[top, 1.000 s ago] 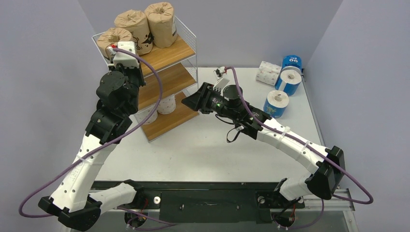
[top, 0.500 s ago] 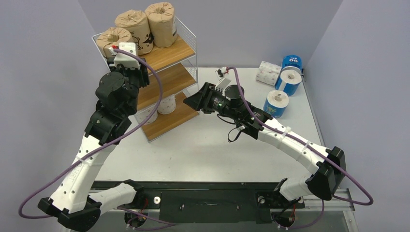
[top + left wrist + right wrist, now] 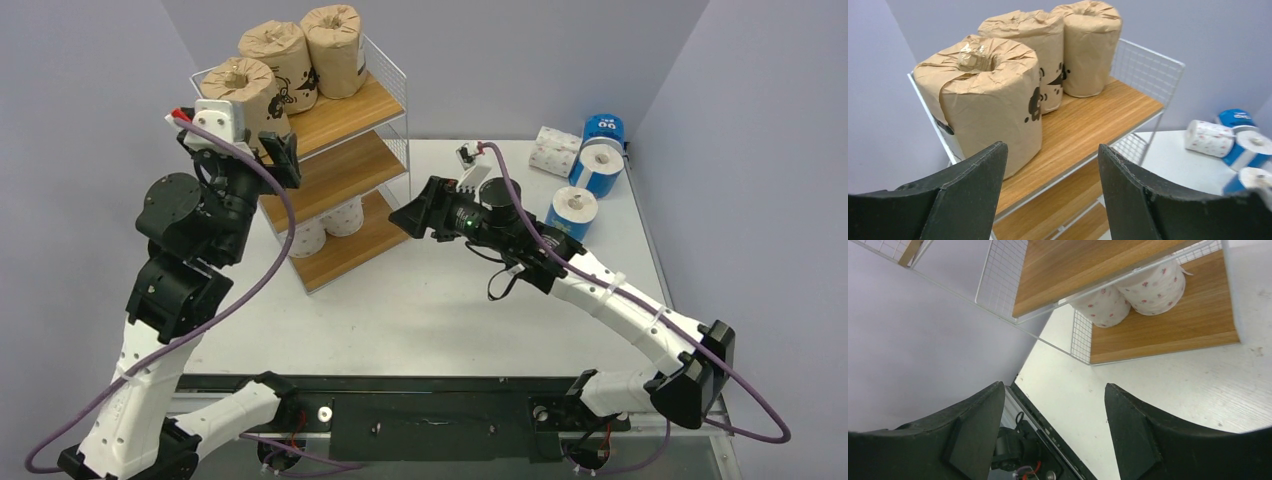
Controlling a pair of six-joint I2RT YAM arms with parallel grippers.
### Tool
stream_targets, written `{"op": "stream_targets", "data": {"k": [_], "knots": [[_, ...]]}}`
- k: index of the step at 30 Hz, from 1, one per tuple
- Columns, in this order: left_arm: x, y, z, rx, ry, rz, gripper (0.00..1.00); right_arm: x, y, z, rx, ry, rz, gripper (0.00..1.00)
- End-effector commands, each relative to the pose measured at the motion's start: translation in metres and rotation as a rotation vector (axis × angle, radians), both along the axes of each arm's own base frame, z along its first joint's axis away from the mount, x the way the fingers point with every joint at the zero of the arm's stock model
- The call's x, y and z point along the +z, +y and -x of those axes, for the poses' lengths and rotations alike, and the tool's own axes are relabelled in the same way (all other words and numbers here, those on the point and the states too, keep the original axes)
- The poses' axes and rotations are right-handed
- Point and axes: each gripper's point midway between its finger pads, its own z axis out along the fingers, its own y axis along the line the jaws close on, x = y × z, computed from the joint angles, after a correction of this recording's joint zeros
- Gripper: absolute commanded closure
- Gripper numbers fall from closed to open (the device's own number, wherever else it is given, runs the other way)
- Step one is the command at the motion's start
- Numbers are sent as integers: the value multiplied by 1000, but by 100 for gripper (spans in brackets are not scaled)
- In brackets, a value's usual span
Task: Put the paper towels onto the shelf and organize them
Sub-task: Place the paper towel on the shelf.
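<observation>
Three brown-paper-wrapped rolls (image 3: 985, 105) with dark print stand upright in a row on the top board of the shelf (image 3: 345, 110), a three-tier rack of thin white wire mesh and light brown wooden boards; the row runs from the board's seven o'clock corner toward one o'clock, each roll touching the next. On the bottom board two white rolls with pink dots (image 3: 1150, 287) stand side by side, pressed together, toward the rack's nine o'clock side; the middle board shows only bare wood where it can be seen.

In the overhead view the shelf stands at ten o'clock on the white table (image 3: 420, 300). At two o'clock, well apart from the rack, three blue-wrapped rolls (image 3: 598, 165) sit in a loose cluster; just beside them, at their ten o'clock, lies white dotted towel paper (image 3: 555, 150) on its side, one roll or two I cannot tell.

The left gripper (image 3: 1050, 147) hangs at five o'clock of the nearest brown roll, near it but apart; its black fingers are spread wide with nothing between them. The right gripper (image 3: 1053, 386) hovers over the table at four o'clock of the shelf, facing the bottom board, apart from it; its claw too is wide and empty.
</observation>
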Motion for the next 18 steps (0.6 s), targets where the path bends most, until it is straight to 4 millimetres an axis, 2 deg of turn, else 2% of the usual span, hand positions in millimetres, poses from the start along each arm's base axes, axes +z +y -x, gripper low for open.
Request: {"op": "stream_targets", "data": {"k": [1,2,3,4,5,6,7,8,9,10,11,12,13,15,18], "knots": [[31,-14,27,-131,-49,92,35,13,-34,3,-72,-91,72,30],[36,-16,31,-150,-53,108,35,4,-40,4,-84,-81,98,29],[36,-21,32,-170,-46,115,35,7,-49,3,-118,-101,105,29],[39,-25,34,-188,-51,121,35,-3,-55,3,-136,-92,129,29],[37,-32,35,-214,-39,122,35,-1,-65,1,-176,-108,138,29],[39,-36,36,-227,-37,125,34,-14,-73,-1,-208,-98,168,29],[36,-47,37,-260,-25,121,34,-13,-85,-4,-265,-118,181,29],[35,-56,39,-282,-17,121,32,-24,-94,-8,-306,-117,210,28],[30,-65,37,-292,-5,103,32,-23,-101,-7,-325,-134,217,28],[27,-77,41,-316,5,97,31,-35,-109,-9,-361,-131,251,27],[21,-87,39,-325,15,77,30,-35,-116,-8,-382,-144,257,26],[18,-99,43,-346,23,67,29,-47,-125,-10,-419,-138,290,24],[11,-110,41,-353,31,41,28,-49,-132,-10,-439,-141,295,23],[0,-133,46,-379,38,0,26,-68,-147,-11,-486,-128,348,21],[-16,-165,55,-423,54,-30,23,-85,-170,-14,-561,-110,435,17]]}}
